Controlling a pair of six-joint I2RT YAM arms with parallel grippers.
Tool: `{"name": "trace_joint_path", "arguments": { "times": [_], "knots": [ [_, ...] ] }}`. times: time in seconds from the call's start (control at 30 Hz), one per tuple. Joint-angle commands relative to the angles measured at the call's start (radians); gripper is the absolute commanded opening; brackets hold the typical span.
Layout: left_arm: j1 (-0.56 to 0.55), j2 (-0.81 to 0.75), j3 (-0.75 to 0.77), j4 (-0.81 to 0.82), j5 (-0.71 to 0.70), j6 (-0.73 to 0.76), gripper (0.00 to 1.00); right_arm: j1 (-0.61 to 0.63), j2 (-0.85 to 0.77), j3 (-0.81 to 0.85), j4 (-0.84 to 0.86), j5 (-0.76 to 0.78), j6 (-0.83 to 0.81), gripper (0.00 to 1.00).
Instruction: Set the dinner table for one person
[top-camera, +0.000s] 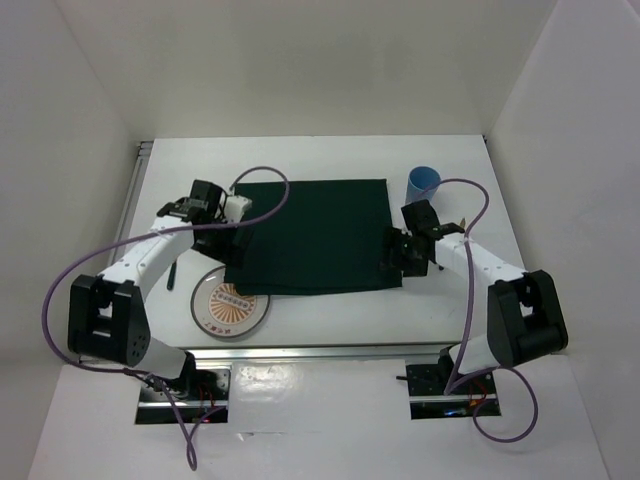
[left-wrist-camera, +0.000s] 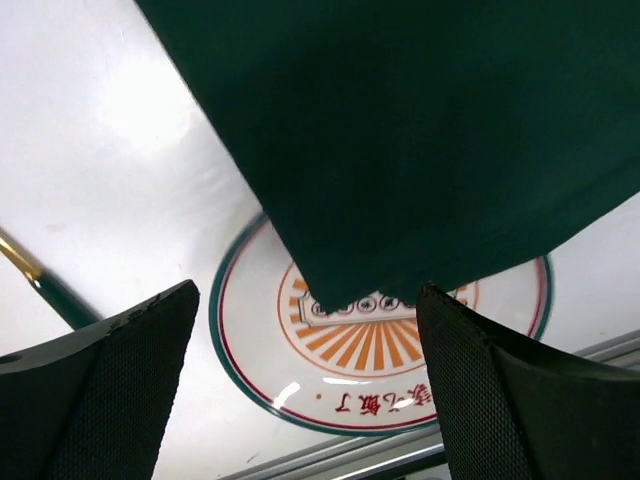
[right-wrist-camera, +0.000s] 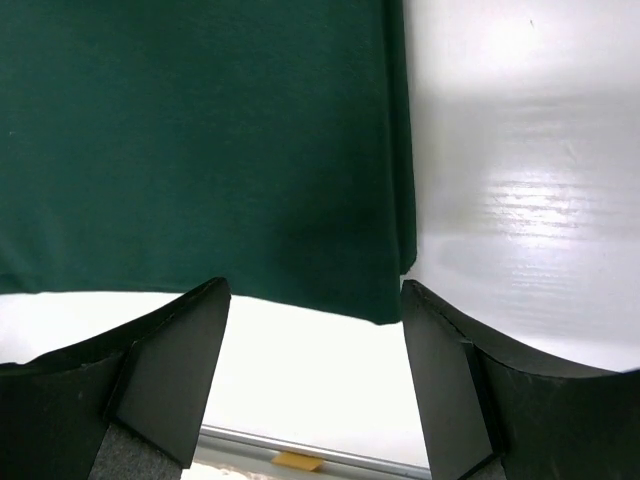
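The table (top-camera: 320, 160), a large white top with an aluminium rail (top-camera: 300, 352) along its near edge, fills the middle of the overhead view and carries everything else. A dark green rectangular cloth (top-camera: 315, 235) lies flat at the centre of the frame. Its lower left corner overlaps a round plate (top-camera: 225, 310) that has a green rim, an orange sunburst and red characters. In the left wrist view that corner covers the upper part of the plate (left-wrist-camera: 370, 380). To the left of the plate lies a slender dark green rod (top-camera: 172, 275) with a gold section, apart from the plate's rim. A blue cup (top-camera: 422, 182) stands in the upper right, just beyond the cloth's upper right corner.

The left end effector (top-camera: 235, 246) hangs over the cloth's left edge. It is released, with its two black fingers (left-wrist-camera: 120, 390) spread wide and nothing between them, and the cloth corner and plate lie beneath. The right end effector (top-camera: 396, 256) sits at the cloth's lower right corner. It is also released, with its fingers (right-wrist-camera: 170, 370) parted above the cloth's near edge (right-wrist-camera: 200, 150) and bare table, gripping nothing.
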Motion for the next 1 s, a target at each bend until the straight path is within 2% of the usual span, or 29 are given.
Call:
{"name": "trace_joint_path", "arguments": {
  "times": [0.0, 0.03, 0.13, 0.2, 0.3, 0.37, 0.5, 0.53, 0.57, 0.6, 0.63, 0.67, 0.7, 0.77, 0.8, 0.87, 0.97],
  "knots": [
    [-0.005, -0.125, -0.101, 0.007, -0.073, 0.059, 0.95, -0.030, -0.018, -0.055, 0.124, -0.027, 0.045, 0.77],
    [-0.005, -0.137, -0.128, 0.027, -0.161, 0.076, 0.95, -0.039, -0.018, -0.069, 0.138, -0.027, 0.045, 0.77],
    [0.037, -0.160, -0.200, 0.051, -0.237, 0.096, 0.93, -0.062, -0.008, -0.106, 0.181, -0.045, 0.054, 0.77],
    [0.073, -0.185, -0.229, 0.051, -0.237, 0.107, 0.88, -0.089, 0.019, -0.124, 0.239, -0.085, 0.054, 0.77],
    [0.093, -0.200, -0.278, 0.091, -0.237, 0.128, 0.73, -0.090, 0.033, -0.154, 0.302, -0.165, 0.054, 0.77],
    [0.105, -0.200, -0.339, 0.113, -0.237, 0.144, 0.72, -0.090, 0.047, -0.180, 0.334, -0.184, 0.065, 0.73],
    [0.114, -0.165, -0.379, 0.143, -0.190, 0.153, 0.78, -0.090, 0.047, -0.204, 0.388, -0.239, 0.084, 0.49],
    [0.114, -0.156, -0.388, 0.143, -0.167, 0.153, 0.80, -0.090, 0.047, -0.204, 0.388, -0.239, 0.084, 0.33],
    [0.114, -0.156, -0.389, 0.162, -0.132, 0.153, 0.83, -0.090, 0.035, -0.204, 0.388, -0.230, 0.095, 0.23],
    [0.114, -0.131, -0.401, 0.215, -0.174, 0.153, 0.79, -0.090, 0.006, -0.204, 0.361, -0.180, 0.095, 0.02],
    [0.114, -0.118, -0.410, 0.231, -0.199, 0.153, 0.75, -0.090, -0.010, -0.204, 0.350, -0.167, 0.095, 0.00],
    [0.114, -0.105, -0.410, 0.241, -0.225, 0.153, 0.70, -0.114, -0.043, -0.204, 0.324, -0.155, 0.095, 0.00],
    [0.114, -0.094, -0.410, 0.264, -0.266, 0.153, 0.58, -0.128, -0.062, -0.204, 0.309, -0.145, 0.095, 0.00],
    [0.114, -0.084, -0.422, 0.300, -0.300, 0.153, 0.46, -0.181, -0.123, -0.204, 0.273, -0.131, 0.086, 0.00],
    [0.114, -0.084, -0.434, 0.335, -0.332, 0.153, 0.31, -0.203, -0.142, -0.204, 0.262, -0.109, 0.086, 0.00],
    [0.114, -0.084, -0.444, 0.359, -0.372, 0.163, 0.13, -0.270, -0.180, -0.215, 0.244, -0.099, 0.060, 0.00],
    [0.123, -0.084, -0.444, 0.387, -0.417, 0.189, 0.13, -0.330, -0.180, -0.224, 0.218, -0.114, 0.028, 0.00]
  ]
}}
